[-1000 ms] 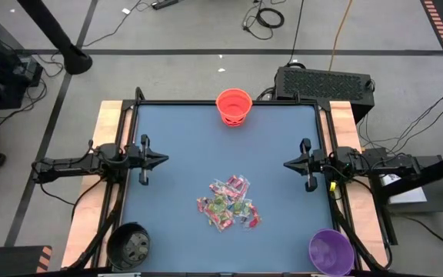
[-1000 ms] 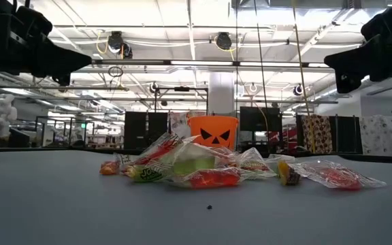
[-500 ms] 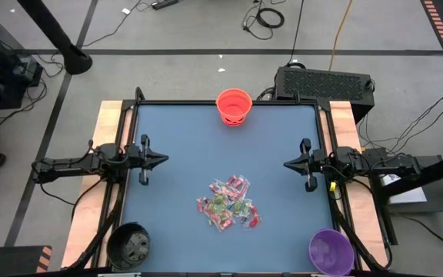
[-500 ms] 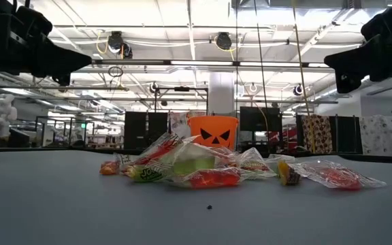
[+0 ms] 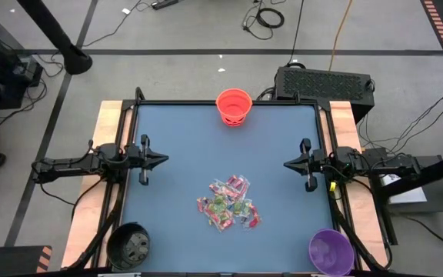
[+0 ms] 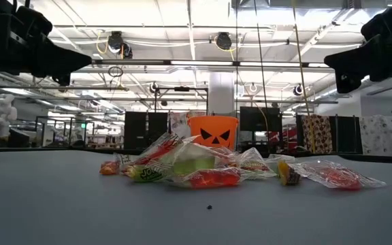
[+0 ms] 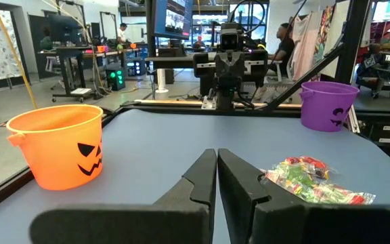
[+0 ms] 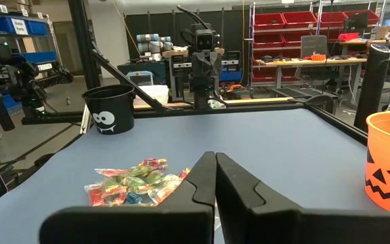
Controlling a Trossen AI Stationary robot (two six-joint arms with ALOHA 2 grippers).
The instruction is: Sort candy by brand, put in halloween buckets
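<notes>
The candy (image 5: 228,203) lies heaped mid-counter (image 5: 191,138), well apart from the orange bucket (image 5: 234,106), black bucket (image 5: 128,245) and purple bucket (image 5: 331,251) at its edges. The left gripper (image 5: 162,160) and right gripper (image 5: 289,164) hover at opposite sides, fingers clenched, nothing between them and the heap

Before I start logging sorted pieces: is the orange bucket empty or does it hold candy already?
Empty as far as the high view shows: the orange bucket shows only orange inside, and the candy lies piled mid-table.
</notes>
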